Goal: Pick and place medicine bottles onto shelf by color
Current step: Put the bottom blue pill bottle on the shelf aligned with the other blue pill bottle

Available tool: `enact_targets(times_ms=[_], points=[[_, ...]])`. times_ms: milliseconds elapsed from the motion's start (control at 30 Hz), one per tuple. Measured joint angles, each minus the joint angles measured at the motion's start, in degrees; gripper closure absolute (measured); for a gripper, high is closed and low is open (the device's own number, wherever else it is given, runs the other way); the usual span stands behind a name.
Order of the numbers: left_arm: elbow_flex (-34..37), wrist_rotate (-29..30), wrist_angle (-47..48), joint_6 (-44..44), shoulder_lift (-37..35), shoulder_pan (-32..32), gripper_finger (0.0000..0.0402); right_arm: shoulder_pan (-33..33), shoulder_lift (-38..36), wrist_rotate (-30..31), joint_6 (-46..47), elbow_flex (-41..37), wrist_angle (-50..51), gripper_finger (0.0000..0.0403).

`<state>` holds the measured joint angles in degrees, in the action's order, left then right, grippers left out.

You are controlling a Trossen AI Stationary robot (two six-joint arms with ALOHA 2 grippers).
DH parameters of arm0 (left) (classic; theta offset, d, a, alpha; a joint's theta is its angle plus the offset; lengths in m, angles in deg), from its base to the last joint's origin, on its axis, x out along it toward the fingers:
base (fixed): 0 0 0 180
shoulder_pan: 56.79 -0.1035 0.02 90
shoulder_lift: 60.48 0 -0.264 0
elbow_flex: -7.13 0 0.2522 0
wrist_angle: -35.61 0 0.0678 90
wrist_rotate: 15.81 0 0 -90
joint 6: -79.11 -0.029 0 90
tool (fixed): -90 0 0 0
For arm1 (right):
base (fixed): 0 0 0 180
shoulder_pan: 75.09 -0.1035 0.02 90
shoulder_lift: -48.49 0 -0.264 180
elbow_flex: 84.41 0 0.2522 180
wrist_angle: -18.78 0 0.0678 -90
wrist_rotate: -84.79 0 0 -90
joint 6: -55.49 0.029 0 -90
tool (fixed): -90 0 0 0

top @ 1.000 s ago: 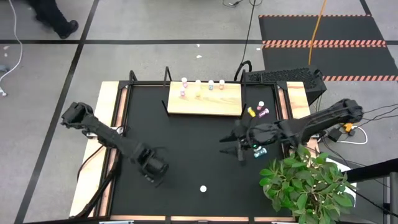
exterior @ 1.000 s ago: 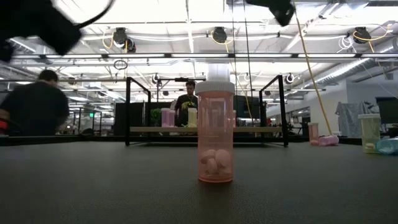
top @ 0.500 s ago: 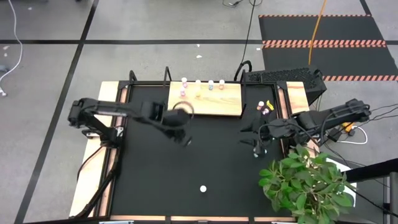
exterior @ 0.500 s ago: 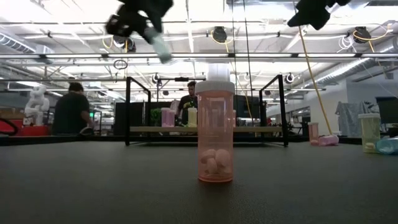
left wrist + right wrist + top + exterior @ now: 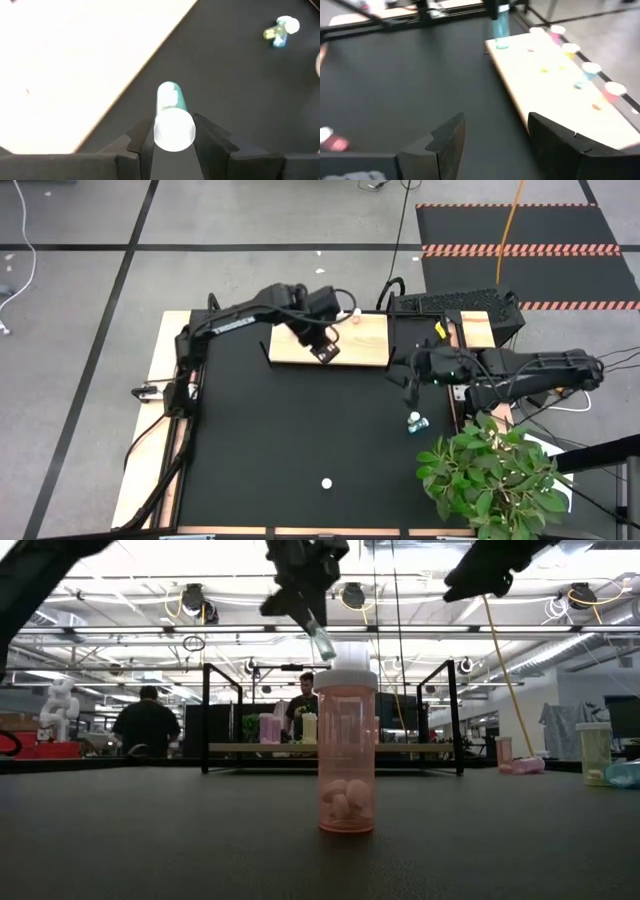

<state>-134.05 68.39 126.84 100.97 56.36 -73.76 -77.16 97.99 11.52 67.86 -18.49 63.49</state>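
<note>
A teal medicine bottle (image 5: 172,100) with a white cap hangs in my left gripper (image 5: 325,351), which is shut on it above the near edge of the light-wood shelf (image 5: 345,345). Several bottles (image 5: 570,49) stand along the shelf's far edge. My right gripper (image 5: 495,135) is open, holds nothing, and hovers over the table's right side. A pink bottle (image 5: 346,750) stands upright near the table's front edge. One bottle stands and another lies on the table below my right arm. My left gripper pinches the teal bottle at its white cap end (image 5: 172,131) between its two fingers. The fingers come steeply from above. The bottle's body (image 5: 322,641) hangs below them, slightly tilted and lifted clear of the shelf and the table.
Black metal brackets (image 5: 268,305) rise at the shelf's ends. More bottles (image 5: 437,330) lie by the table's far right corner. A potted plant (image 5: 490,475) overhangs the near right corner. People stand in the room beyond the table.
My left gripper has swung from the table's near left up and across to the shelf, carrying the teal bottle lifted clear. My right gripper has drawn back toward the table's right and far side, still open.
</note>
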Motion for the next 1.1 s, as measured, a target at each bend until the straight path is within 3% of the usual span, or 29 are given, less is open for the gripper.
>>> enact_targets(times_ms=[200,367,533,867,1100], points=[[-2.88,-0.23,-1.54,-9.32,4.12,-4.67,0.0284,8.28,0.02,-0.02,1.87,0.00,-1.43,0.0193],[-2.90,-3.79,-3.84,-15.67,6.28,-7.91,0.0284,14.20,0.05,-0.48,3.15,0.00,-4.89,0.0193],[-2.90,-4.33,-5.51,-19.72,6.66,-9.45,0.0284,18.88,0.07,-4.81,5.23,0.00,-6.67,0.0193],[-3.40,-2.05,-13.07,-26.81,7.40,-9.23,0.0284,21.32,0.07,-6.36,4.95,0.00,-6.69,0.0193],[-3.38,2.30,-15.66,-35.70,13.00,-8.89,0.0284,21.41,0.07,-6.23,4.95,0.00,-6.66,0.0193]])
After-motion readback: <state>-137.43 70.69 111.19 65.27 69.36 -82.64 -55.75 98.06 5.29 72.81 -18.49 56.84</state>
